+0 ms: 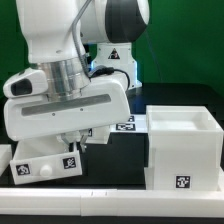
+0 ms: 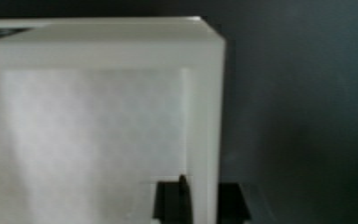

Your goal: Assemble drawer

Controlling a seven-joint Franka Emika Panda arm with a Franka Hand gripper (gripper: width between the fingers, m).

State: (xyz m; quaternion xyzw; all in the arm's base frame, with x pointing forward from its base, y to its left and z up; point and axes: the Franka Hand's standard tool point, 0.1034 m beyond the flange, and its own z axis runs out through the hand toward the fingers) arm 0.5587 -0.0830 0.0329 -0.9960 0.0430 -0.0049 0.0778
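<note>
White ledge [image 1: 110, 191] ran along the table's front edge at 6 o'clock in the exterior view, closest to the lens. Just behind it, at 8 o'clock, a small white tray [image 1: 45, 166] sat on the black table [image 1: 125, 160], with two black-and-white tags on its front face. The gripper [image 1: 76, 142] hung directly over the tray's rear part, fingertips closed on its wall. The large cube casing [image 1: 180, 150] stood at 4 o'clock, upright and open-topped, with one tag low on its front wall. It was well apart from the tray, with bare table between them. The marker board [image 1: 128, 124] lay flat just off centre toward 3 o'clock, partly hidden by the arm, two tags visible. A white fragment [image 1: 4, 156] was cut off at the 9 o'clock edge, not identifiable. Green backdrop [image 1: 190, 50] behind. In the wrist view the blurred tray [image 2: 96, 120] filled most of the picture, a dark tag on it partly seen, dark table beside it. The gripper [image 2: 201, 200] showed two dark fingertips [image 2: 172, 196] close together, one overlapping the white wall's edge. The claw was clenched on that wall.
</note>
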